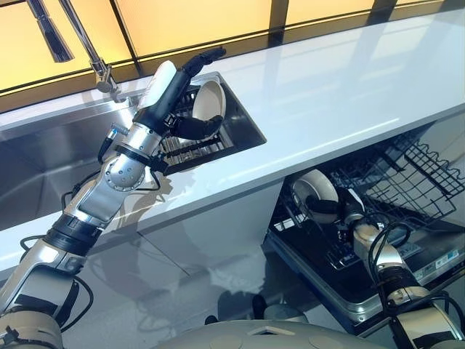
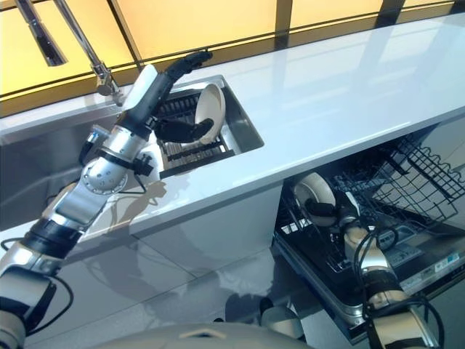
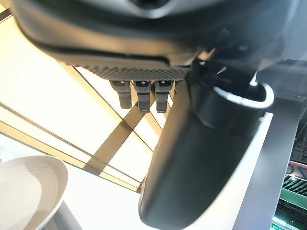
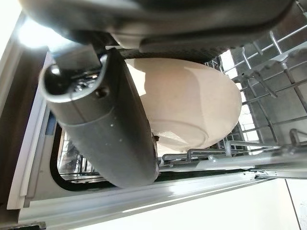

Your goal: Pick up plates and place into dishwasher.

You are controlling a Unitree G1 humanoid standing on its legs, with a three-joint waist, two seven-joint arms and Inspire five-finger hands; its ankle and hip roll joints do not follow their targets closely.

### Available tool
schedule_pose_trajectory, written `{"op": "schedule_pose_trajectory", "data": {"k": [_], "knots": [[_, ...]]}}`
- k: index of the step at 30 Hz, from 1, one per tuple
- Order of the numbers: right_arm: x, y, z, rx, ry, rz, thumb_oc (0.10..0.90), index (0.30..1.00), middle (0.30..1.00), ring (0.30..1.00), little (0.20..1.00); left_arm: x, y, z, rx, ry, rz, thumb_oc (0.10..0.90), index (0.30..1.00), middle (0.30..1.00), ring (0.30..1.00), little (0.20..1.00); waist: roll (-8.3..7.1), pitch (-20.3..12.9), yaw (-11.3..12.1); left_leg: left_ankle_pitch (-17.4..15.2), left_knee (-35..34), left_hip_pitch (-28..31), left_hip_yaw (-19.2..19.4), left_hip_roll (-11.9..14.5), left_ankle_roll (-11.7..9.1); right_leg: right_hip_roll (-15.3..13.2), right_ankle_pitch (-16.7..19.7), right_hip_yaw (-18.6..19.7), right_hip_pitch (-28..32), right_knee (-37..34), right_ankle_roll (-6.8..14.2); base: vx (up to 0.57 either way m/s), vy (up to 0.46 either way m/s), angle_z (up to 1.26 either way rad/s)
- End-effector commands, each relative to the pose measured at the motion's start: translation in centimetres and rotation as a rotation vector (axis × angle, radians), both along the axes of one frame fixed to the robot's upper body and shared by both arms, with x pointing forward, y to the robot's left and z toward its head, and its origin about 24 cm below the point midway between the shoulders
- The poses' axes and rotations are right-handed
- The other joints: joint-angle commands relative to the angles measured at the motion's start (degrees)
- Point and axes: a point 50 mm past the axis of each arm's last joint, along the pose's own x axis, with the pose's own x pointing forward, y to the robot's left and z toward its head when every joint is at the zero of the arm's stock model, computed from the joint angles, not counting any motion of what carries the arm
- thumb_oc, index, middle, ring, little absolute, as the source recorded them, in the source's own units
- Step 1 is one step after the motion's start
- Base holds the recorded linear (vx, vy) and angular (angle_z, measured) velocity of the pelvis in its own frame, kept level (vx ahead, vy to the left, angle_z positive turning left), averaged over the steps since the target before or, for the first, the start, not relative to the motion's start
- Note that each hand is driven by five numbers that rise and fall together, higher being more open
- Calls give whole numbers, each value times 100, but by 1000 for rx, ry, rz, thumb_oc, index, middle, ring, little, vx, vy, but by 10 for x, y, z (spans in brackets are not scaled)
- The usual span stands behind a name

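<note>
A white plate (image 1: pixel 209 98) stands on edge in the dark dish rack (image 1: pixel 196 149) inside the sink. My left hand (image 1: pixel 174 91) reaches over it with its fingers straight past the plate's top edge. Its thumb (image 1: pixel 197 129) lies across the plate's lower front, and the hand is open. The same plate (image 3: pixel 26 191) shows beside the thumb in the left wrist view. Down in the open dishwasher, my right hand (image 1: pixel 343 211) is shut on a second white plate (image 1: pixel 312 189), held upright among the lower rack's wires (image 4: pixel 225 153). My thumb crosses that plate (image 4: pixel 192 105).
A tall faucet (image 1: pixel 94 58) rises at the sink's back edge, with the steel basin (image 1: pixel 43 160) to the left. The white countertop (image 1: pixel 327 94) runs to the right. The dishwasher's black wire rack (image 1: pixel 414 174) is pulled out over the lowered door (image 1: pixel 378 287).
</note>
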Motion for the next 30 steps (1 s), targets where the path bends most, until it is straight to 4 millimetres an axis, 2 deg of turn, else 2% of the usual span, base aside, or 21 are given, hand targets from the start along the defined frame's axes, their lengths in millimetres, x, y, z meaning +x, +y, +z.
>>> {"op": "schedule_pose_trajectory", "data": {"k": [1,13,25,30], "knots": [[43,2,62,-103,-260,58,800,900,900,900,900,0,-21,53,-103,-194,-106,800,900,900,900,900,130,-502,166,-611,245,-122,294,-2,43,149,-493,-189,-247,497,446,0,0,0],[32,0,71,-258,-308,131,800,900,900,900,900,-1,-17,49,-105,-208,-86,800,900,900,900,900,109,-460,15,-611,228,-111,354,-17,71,154,-473,-96,-302,517,475,0,0,0],[16,-3,74,-268,-342,141,800,900,900,900,900,-3,-10,44,-101,-208,-58,800,900,900,900,900,108,-442,-117,-610,212,-99,419,-17,76,153,-469,-49,-350,552,515,0,0,0],[3,-6,83,-321,-405,132,800,900,900,900,900,-5,-2,40,-100,-209,-30,800,900,900,900,900,101,-418,-237,-598,194,-93,470,-26,94,166,-459,0,-397,582,540,5,6,-2]]}}
